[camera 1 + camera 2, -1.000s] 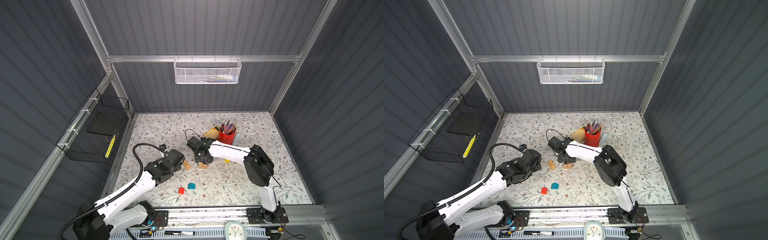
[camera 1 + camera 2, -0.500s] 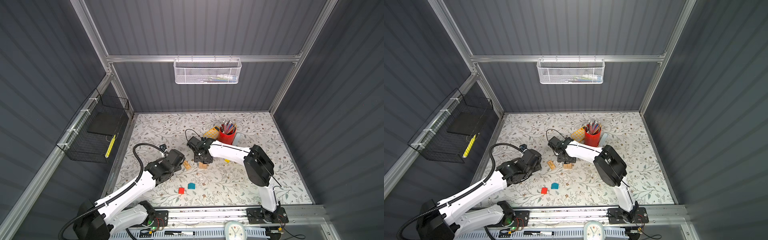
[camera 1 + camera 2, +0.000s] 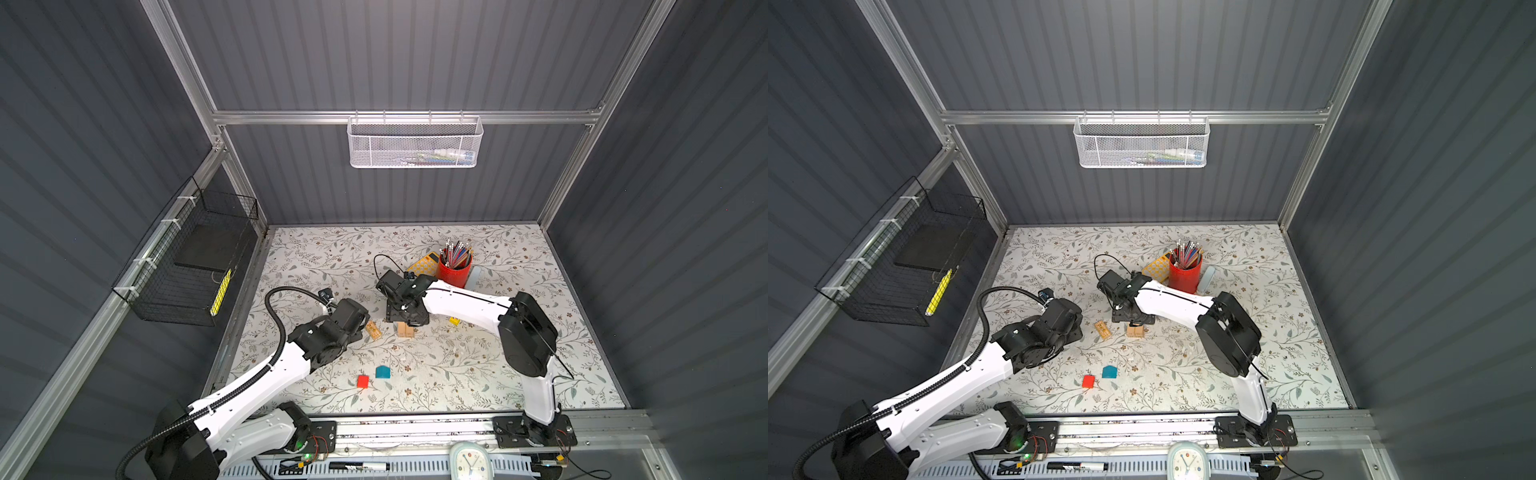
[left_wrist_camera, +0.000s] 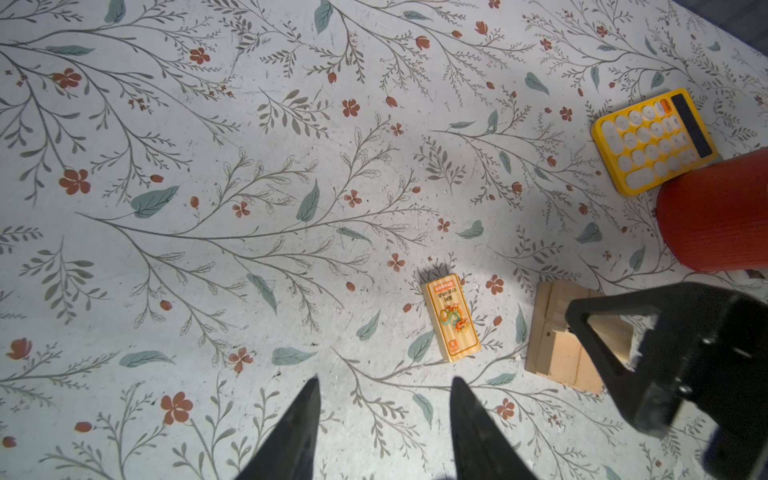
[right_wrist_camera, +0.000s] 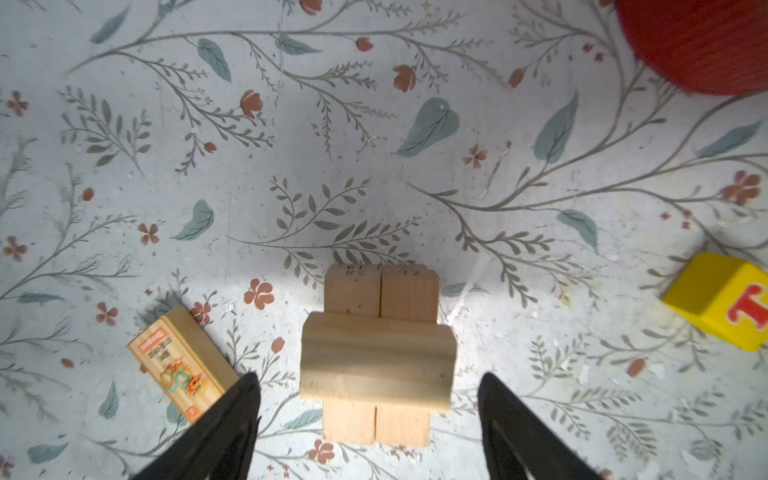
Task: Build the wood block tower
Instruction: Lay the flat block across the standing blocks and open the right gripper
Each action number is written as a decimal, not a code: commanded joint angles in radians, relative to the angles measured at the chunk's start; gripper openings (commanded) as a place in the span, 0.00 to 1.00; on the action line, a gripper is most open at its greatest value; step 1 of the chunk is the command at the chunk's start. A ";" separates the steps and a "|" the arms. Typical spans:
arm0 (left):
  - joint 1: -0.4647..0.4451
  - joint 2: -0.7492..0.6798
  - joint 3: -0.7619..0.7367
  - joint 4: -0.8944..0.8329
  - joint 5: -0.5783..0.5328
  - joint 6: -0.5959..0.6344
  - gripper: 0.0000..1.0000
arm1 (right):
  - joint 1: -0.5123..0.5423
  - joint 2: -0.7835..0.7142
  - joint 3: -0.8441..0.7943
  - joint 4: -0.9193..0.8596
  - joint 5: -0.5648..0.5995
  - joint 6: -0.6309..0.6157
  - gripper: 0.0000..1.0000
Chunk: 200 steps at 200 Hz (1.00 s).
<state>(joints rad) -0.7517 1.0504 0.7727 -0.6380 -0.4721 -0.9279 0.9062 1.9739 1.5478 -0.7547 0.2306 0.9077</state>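
The wood block tower (image 5: 376, 361) is a low stack: two tan planks side by side with a crosswise layer on top, seen in both top views (image 3: 405, 329) (image 3: 1135, 331). My right gripper (image 5: 368, 380) hangs over it, open, one finger on each side and clear of the wood. A loose plank with a dragon label (image 4: 451, 318) (image 5: 183, 365) lies just left of the stack. My left gripper (image 4: 385, 380) is open and empty, short of that plank. The yellow lettered cube (image 5: 723, 301) sits right of the stack. The red cube (image 3: 363, 381) and the teal house block (image 3: 382, 372) lie nearer the front.
A red pencil cup (image 3: 455, 270) and a yellow calculator (image 4: 652, 141) stand just behind the stack. A white mesh basket (image 3: 415, 143) hangs on the back wall and a black wire basket (image 3: 195, 266) on the left wall. A clock (image 3: 469, 461) sits on the front rail.
My right gripper's jaws have spread wider around the stack's top layer. The left arm has hardly moved.
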 commanded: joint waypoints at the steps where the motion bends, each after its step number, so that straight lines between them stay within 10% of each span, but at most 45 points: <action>1: 0.008 -0.026 0.005 -0.043 -0.012 0.024 0.53 | 0.003 -0.076 -0.047 0.013 -0.005 -0.015 0.83; 200: 0.129 0.517 0.202 0.237 0.330 0.657 0.80 | -0.073 -0.797 -0.690 0.309 -0.114 -0.233 0.99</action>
<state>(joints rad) -0.6331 1.5024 0.9195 -0.4374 -0.1959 -0.3454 0.8558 1.2495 0.9165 -0.4942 0.1570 0.7013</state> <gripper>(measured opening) 0.794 0.988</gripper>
